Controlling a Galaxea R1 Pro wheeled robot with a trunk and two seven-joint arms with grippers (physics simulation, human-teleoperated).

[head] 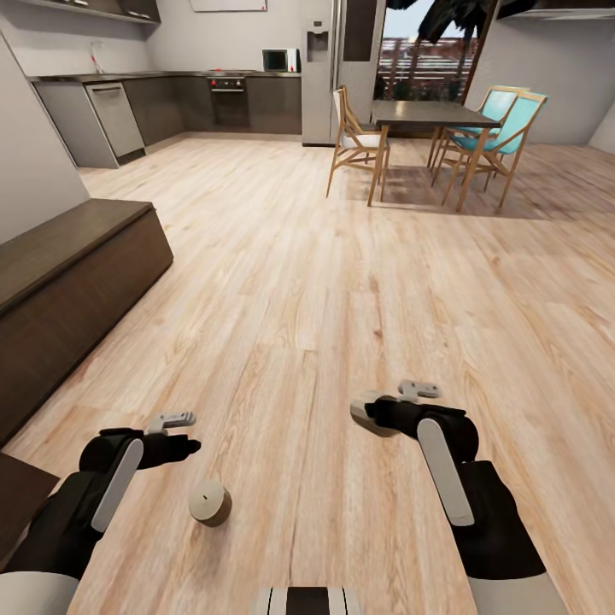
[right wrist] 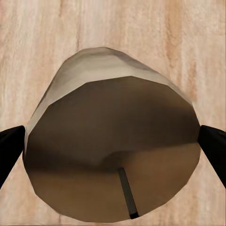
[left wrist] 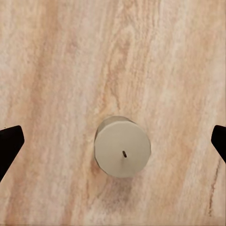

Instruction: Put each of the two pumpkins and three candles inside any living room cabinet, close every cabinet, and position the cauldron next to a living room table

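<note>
no brand, label or writing can be read anywhere you are looking; the pale board high on the kitchen wall (head: pixel 228 4) is blank from here.

your left gripper (head: pixel 190 445) hangs over the wood floor (head: pixel 342 290) with its fingers apart, and in the left wrist view the dark fingertips (left wrist: pixel 9 146) stand wide on either side of a candle on the floor (left wrist: pixel 123 147), touching nothing. that candle stands upright, pale top and small dark wick up; in the head view it (head: pixel 210 502) sits just beside the left gripper, a little nearer your base.

your right gripper (head: pixel 369 412) is clamped on a second candle (head: pixel 374 413), held off the floor. the right wrist view has this held candle (right wrist: pixel 113 141) very close, its fingertips (right wrist: pixel 10 148) pressed at both sides and the wick near the frame's edge (the candle looks tipped, top toward the camera).

the long dark brown cabinet (head: pixel 77 282) runs along the wall on your left, fronts shut as far as you can see, well apart from both candles. a dark corner of other furniture (head: pixel 19 495) shows by your left arm.

far ahead stands a dark dining table (head: pixel 431 115) with a wooden chair (head: pixel 359 143) and two teal-seated chairs (head: pixel 495 137). the kitchen counter (head: pixel 162 77), oven (head: pixel 229 101), microwave (head: pixel 278 60) and tall fridge (head: pixel 325 68) line the back. the open floor between you and the cabinet holds nothing in the way.
</note>
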